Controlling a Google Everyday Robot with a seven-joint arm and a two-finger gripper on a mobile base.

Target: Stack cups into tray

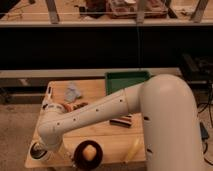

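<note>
So, cup (36, 149): small, pale whitish-grey with a dark inside, upright on the front left corner of the tabletop (107, 136), well apart from the tray
gripper (46, 151): low over the front left corner, just beside the cup on its right and mostly hidden under the wrist; fingers spread wide, pinching nothing that can be made out; whether they touch the cup cannot be told
white object (48, 98): small, at the left edge of the tabletop, kind unclear
crumpled cloth (72, 91): blue-grey, back left of the tabletop
orange-red thing (70, 106): low and longish, just in front of the cloth, partly behind the arm
dark brown bowl (100, 156): at the front edge, near the gripper on its right, holding a round yellow-orange item (89, 152)
dark packet (121, 121): flat, mid-tabletop, just under the arm; any print on it too small to read
tray (125, 81): green, shallow, rectangular with a raised rim, back right of the tabletop, its near right corner covered by the arm
yellow item (132, 149): long and slim, lying at the front right, apart from the bowl
arm (165, 115): white and bulky, reaching from the right down across the tabletop to the front left corner, with a row of small dark dots along the forearm
</note>
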